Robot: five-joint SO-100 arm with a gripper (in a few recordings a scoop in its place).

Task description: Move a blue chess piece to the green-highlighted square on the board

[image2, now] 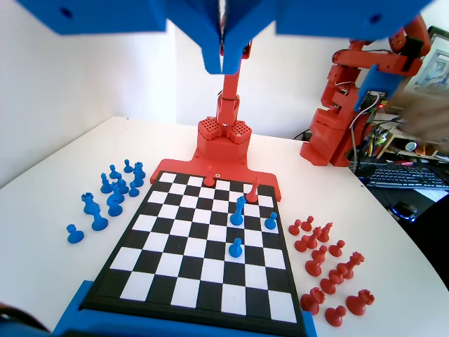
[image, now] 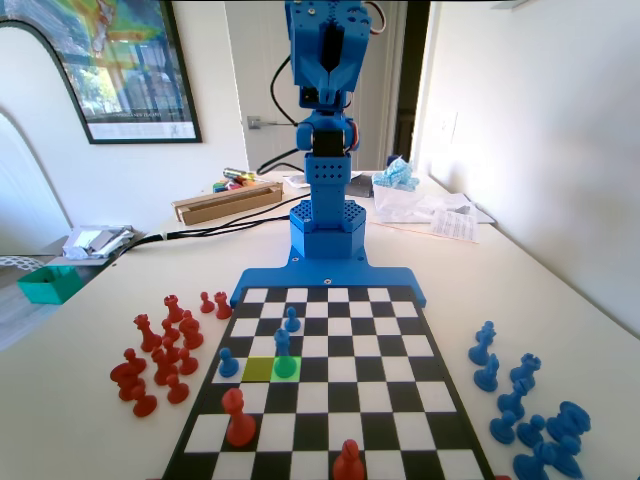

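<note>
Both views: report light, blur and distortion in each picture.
Fixed view: bright daylight, washed-out white wall at the right, soft shadows under the pieces, the board sharp, the green-highlighted square tinted under a blue piece. Wrist view: wide-angle bending at the edges, the shut pincer close and soft at the top, a blurred smear at the right edge.

Bright daylight, soft shadows; wrist view edges blurred, distorted.

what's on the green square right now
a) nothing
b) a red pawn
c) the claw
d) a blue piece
d: in the fixed view a blue chess piece stands on the green-highlighted square, with the claw raised well above the board.
</note>
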